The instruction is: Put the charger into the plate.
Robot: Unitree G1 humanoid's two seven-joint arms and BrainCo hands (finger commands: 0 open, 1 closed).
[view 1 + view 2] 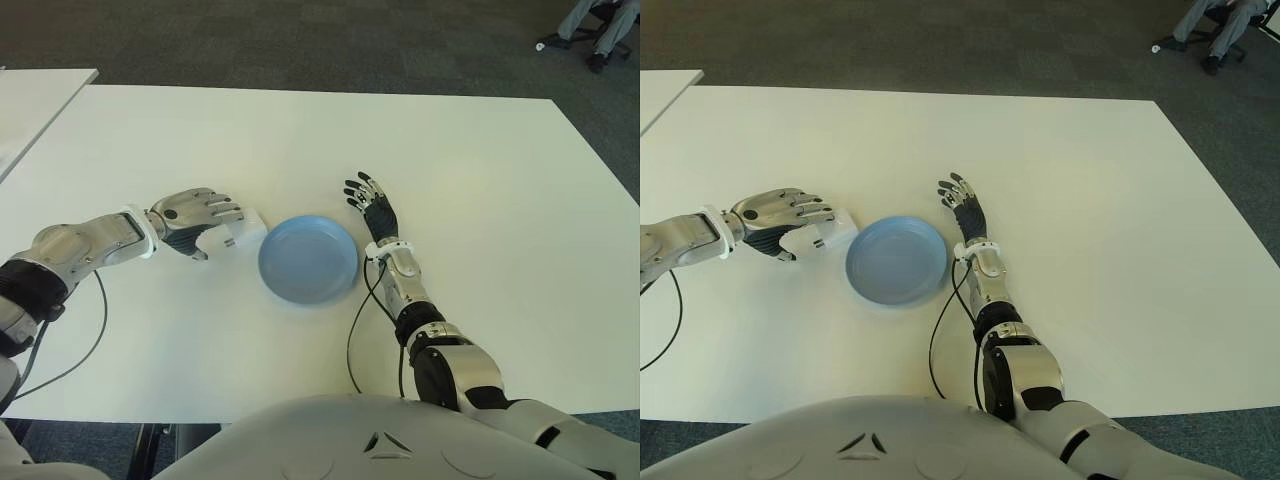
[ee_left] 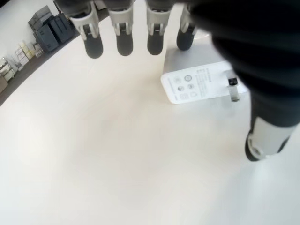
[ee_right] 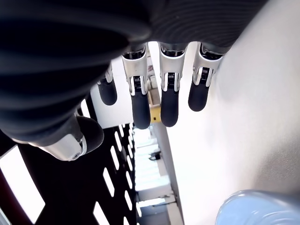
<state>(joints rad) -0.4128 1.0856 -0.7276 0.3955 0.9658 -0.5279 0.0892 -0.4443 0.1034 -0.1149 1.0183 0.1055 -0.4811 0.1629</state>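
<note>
Nearest the camera, the robot's own grey torso point(image 1: 370, 440) fills the lower edge of the eye views, and everything else is best placed against the blue plate point(image 1: 308, 259), which lies empty on the white counter point(image 1: 480, 170) just ahead of it.

To the left of the plate, the left hand point(image 1: 195, 220) is seen lowered over the charger point(image 1: 237, 236), a white block lying flat on the counter just beside the plate's left rim and not yet in it. In the left wrist view the four fingers point(image 2: 123, 35) are held fairly straight and spread above the far side of the charger point(image 2: 199, 77), with the thumb set apart on the near side by the metal prongs. Nothing is clamped yet: the fingers are parted around the block rather than closed on it, and it is judged that this pose has been taken so that a pinch from both sides can follow. Because the charger is low and flat, a shallow grip may slip.

To the right of the plate, the right hand point(image 1: 374, 207) is shown just beside the rim, thumb side up, its fingers point(image 3: 168, 101) extended and relaxed with nothing held. It is judged to be kept idle there, clear of the short path from charger to plate
</note>
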